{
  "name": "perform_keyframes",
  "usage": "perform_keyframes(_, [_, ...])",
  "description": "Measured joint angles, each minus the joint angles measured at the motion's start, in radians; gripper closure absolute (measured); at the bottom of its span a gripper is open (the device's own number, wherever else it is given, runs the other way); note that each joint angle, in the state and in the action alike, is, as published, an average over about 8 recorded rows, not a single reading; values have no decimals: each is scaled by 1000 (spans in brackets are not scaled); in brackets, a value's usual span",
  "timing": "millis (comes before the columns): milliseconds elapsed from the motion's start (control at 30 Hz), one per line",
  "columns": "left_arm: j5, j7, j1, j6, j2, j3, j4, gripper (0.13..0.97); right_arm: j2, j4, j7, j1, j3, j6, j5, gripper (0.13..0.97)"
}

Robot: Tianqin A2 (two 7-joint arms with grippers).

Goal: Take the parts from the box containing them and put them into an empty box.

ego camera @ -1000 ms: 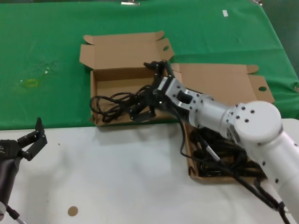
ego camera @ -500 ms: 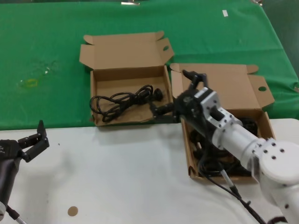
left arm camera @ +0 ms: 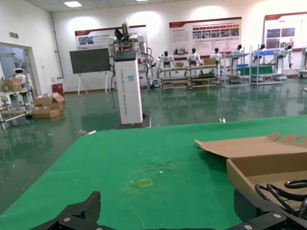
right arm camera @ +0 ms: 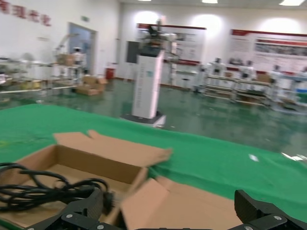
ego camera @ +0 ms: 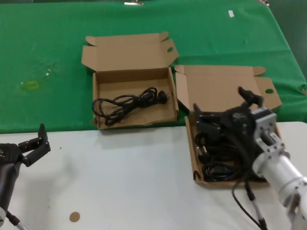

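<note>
One black cable bundle (ego camera: 129, 101) lies in the left brown box (ego camera: 95, 103), whose lid is open at the back. The right brown box (ego camera: 191, 158) holds several more black cables (ego camera: 218, 155). My right gripper (ego camera: 223, 104) is open and empty, hovering over the back of the right box, in front of its raised lid (ego camera: 220, 86). In the right wrist view the gripper (right arm camera: 168, 218) is open, with the left box's cable (right arm camera: 43, 191) beyond one finger. My left gripper (ego camera: 33, 143) is open and empty, low at the near left over the white table.
The boxes sit where the green cloth (ego camera: 48, 48) meets the white table (ego camera: 120, 177). A small brown disc (ego camera: 74, 216) lies on the table near me. The left wrist view shows the left box's wall (left arm camera: 249, 179) and the cloth.
My right gripper let go of a cable bundle in the left box, then swung right and back to above the right box. The left arm barely moved.
</note>
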Motion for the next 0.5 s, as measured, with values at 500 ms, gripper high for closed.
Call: perform_keyframes(500, [0, 0, 0, 0, 0, 0, 0, 132, 12, 79, 23, -101, 51, 75, 45, 129])
